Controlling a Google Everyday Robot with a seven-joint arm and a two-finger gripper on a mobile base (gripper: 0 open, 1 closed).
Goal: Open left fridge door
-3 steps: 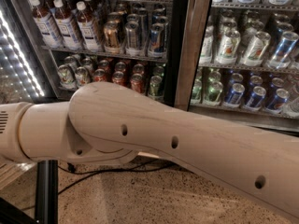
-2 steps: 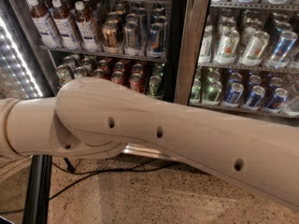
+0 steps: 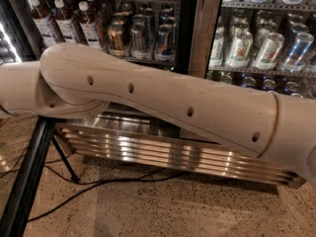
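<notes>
One camera view only. The lens sits very close to the robot's own beige arm, which crosses the whole frame from left to right and fills its middle. The camera faces the front of a drinks fridge just beyond the arm. It tilts slightly down, taking in shelves of bottles and cans, the steel grille at the base and the speckled floor. The gripper lies outside the frame.

Cream arm lies across the view, elbow folded; claw out of sight.
</notes>
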